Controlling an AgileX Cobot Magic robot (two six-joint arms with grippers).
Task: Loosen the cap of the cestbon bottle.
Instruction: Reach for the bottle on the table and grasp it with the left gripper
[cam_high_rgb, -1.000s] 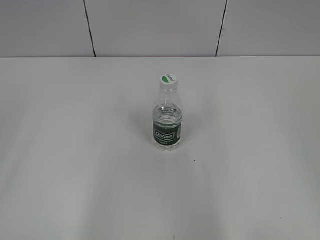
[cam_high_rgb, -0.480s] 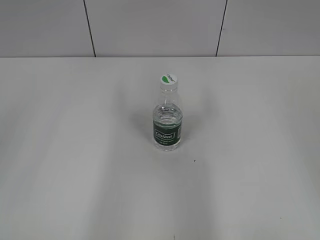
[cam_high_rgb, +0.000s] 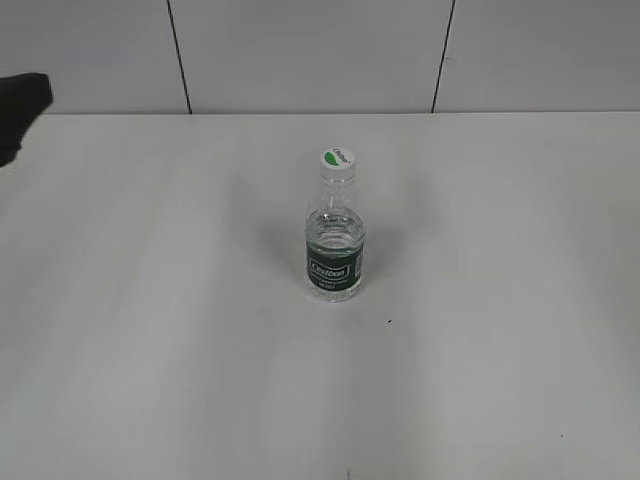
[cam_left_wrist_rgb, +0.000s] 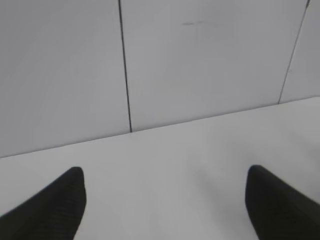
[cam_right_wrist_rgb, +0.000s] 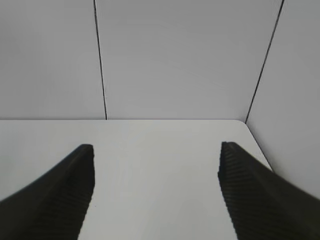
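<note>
The cestbon bottle (cam_high_rgb: 335, 245) is stood upright on the tabletop (cam_high_rgb: 150, 330), the cap (cam_high_rgb: 338, 160) on. The left pincer (cam_left_wrist_rgb: 165, 200) and right pincer (cam_right_wrist_rgb: 156, 185) are spread wide, nothing held.

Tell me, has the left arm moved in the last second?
Yes. A dark part of the left arm now shows at the exterior view's left edge, near the table's back edge, where nothing showed before. The cestbon bottle has not shifted.
</note>
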